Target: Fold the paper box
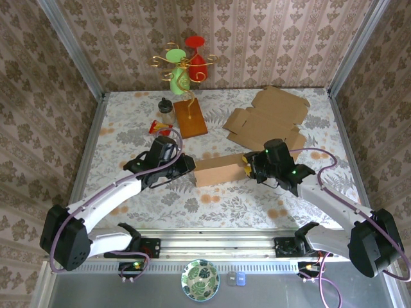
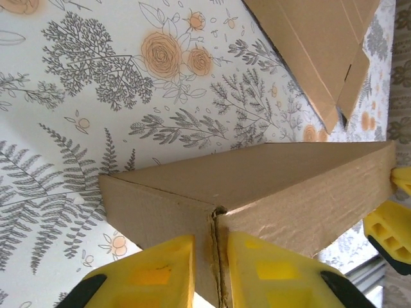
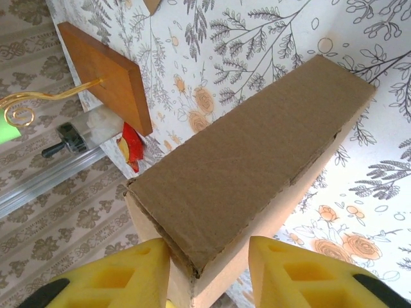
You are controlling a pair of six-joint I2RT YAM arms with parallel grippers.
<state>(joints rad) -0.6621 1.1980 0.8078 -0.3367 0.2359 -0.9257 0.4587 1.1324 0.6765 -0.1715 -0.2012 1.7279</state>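
Note:
A folded brown paper box point(image 1: 218, 172) lies lengthwise at the table's middle, between my two grippers. My left gripper point(image 1: 191, 165) is at its left end. In the left wrist view its yellow fingers point(image 2: 154, 273) pinch a cardboard edge at the box corner point(image 2: 257, 186), and the gripper point(image 2: 210, 260) is shut on it. My right gripper point(image 1: 247, 165) is at the right end. There the gripper point(image 3: 209, 276) straddles a cardboard edge at the end of the box point(image 3: 244, 167), with its fingers part open.
A flat unfolded cardboard sheet point(image 1: 266, 119) lies at the back right. A wooden base point(image 1: 190, 117) with a gold wire stand point(image 1: 183, 64) holding red and green cups stands at the back. A red-yellow item point(image 1: 156, 126) lies beside it.

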